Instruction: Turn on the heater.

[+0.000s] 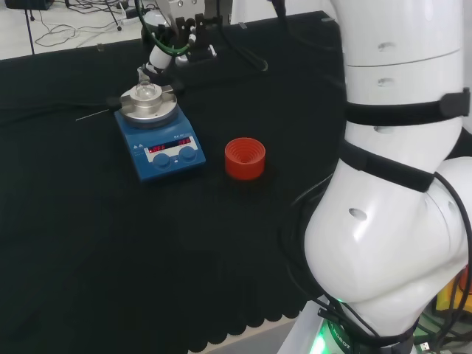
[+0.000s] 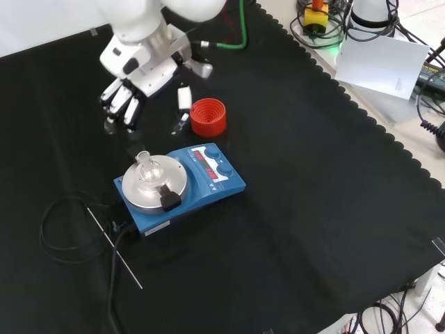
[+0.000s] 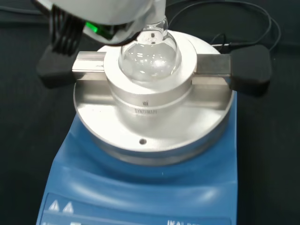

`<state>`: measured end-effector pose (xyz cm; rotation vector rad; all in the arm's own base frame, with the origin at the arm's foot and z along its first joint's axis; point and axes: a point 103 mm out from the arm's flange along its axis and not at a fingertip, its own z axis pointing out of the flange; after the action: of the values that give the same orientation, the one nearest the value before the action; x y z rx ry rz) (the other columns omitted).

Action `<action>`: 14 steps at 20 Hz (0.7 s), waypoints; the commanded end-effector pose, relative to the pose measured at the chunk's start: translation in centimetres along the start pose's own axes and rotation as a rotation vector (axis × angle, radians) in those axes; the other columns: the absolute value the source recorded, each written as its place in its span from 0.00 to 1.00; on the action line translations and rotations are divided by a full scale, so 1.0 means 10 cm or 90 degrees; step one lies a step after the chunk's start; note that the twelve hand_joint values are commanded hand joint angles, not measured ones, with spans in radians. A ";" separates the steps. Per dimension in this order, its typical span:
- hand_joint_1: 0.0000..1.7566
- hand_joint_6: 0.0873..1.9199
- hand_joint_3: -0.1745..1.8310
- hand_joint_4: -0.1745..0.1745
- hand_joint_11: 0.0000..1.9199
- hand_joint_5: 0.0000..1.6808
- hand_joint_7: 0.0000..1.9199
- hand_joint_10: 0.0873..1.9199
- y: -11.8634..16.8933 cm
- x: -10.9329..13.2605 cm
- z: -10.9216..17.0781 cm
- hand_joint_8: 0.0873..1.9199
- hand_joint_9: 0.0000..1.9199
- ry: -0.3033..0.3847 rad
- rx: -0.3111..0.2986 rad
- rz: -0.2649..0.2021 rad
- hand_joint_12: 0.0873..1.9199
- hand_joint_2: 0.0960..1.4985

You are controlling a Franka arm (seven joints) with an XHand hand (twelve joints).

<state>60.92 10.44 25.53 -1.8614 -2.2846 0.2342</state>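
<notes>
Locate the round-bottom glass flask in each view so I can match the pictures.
Head view: the flask sits in the metal block on the blue heater, upper left, left of the red stand.
Front view: the flask is left of centre on the heater, below the hand and lower left of the red stand.
Wrist view: the flask is close up in the block.
Shared landmark: the blue heater.

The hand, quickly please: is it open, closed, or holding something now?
Hand: open, fingers relaxed and holding nothing, above the blue heater with the round steel plate.
</notes>
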 end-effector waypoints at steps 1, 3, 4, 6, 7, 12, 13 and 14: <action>0.53 0.34 0.40 0.35 0.02 0.34 0.05 0.33 -0.56 -0.01 -0.15 0.30 0.18 -0.006 -0.044 0.029 0.73 0.36; 0.53 0.34 0.40 0.35 0.02 0.35 0.05 0.33 -0.68 0.01 -0.14 0.30 0.18 -0.003 -0.048 0.030 0.73 0.36; 0.53 0.34 0.40 0.35 0.02 0.35 0.05 0.33 -0.75 0.02 -0.13 0.30 0.18 -0.003 -0.049 0.031 0.73 0.36; 0.53 0.34 0.40 0.36 0.02 0.35 0.05 0.33 -0.88 0.03 -0.10 0.30 0.18 -0.001 -0.048 0.034 0.73 0.36; 0.53 0.34 0.40 0.36 0.02 0.34 0.06 0.33 -0.95 0.04 -0.07 0.31 0.19 0.001 -0.045 0.034 0.73 0.36; 0.53 0.34 0.41 0.35 0.17 0.35 0.28 0.30 -1.25 0.08 0.14 0.34 0.37 0.009 -0.030 0.034 0.70 0.38; 0.54 0.34 0.41 0.34 0.22 0.36 0.33 0.29 -1.30 0.08 0.20 0.34 0.43 0.006 -0.022 0.034 0.68 0.38; 0.55 0.34 0.42 0.33 0.26 0.37 0.38 0.28 -1.34 0.09 0.26 0.35 0.47 0.004 -0.012 0.034 0.66 0.39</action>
<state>50.64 8.83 26.93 -1.9172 -2.2580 0.2171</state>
